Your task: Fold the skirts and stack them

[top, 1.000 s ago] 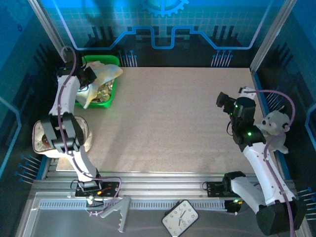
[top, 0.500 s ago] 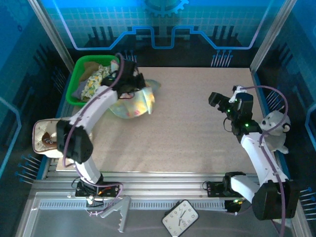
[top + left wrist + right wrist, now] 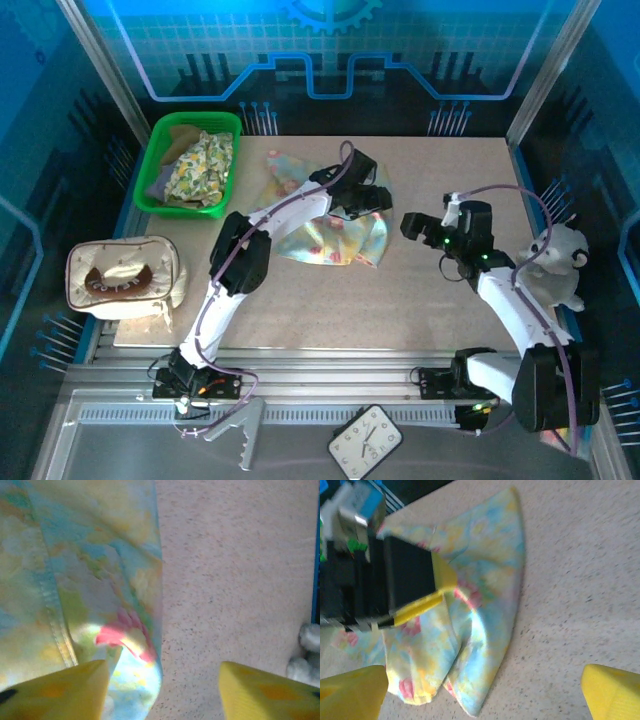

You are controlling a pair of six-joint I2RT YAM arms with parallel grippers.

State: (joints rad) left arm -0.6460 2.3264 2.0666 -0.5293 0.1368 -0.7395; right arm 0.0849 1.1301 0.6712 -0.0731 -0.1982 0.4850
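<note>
Skirt [image 3: 335, 238] first: it lies in the middle of the tabletop [image 3: 330, 310], soft and bunched, with yellow, blue and pink patches. That is a good spot, I think, because both arms can reach it and there is room to fold. It is not flat yet. One side is doubled over itself.

The left gripper [image 3: 378, 200] hangs just over the skirt's far right edge. Its fingers are apart and nothing sits between them, so it holds nothing.

The right gripper [image 3: 408, 224] is near the skirt's right side. It is wide open and empty too. It looks ready to take that side, so the two can pull the cloth smooth.

More cloth sits in the green basket [image 3: 178, 208] at the far left, and one piece [image 3: 203, 165] is yellow with little flowers. No skirt is folded or stacked yet.
</note>
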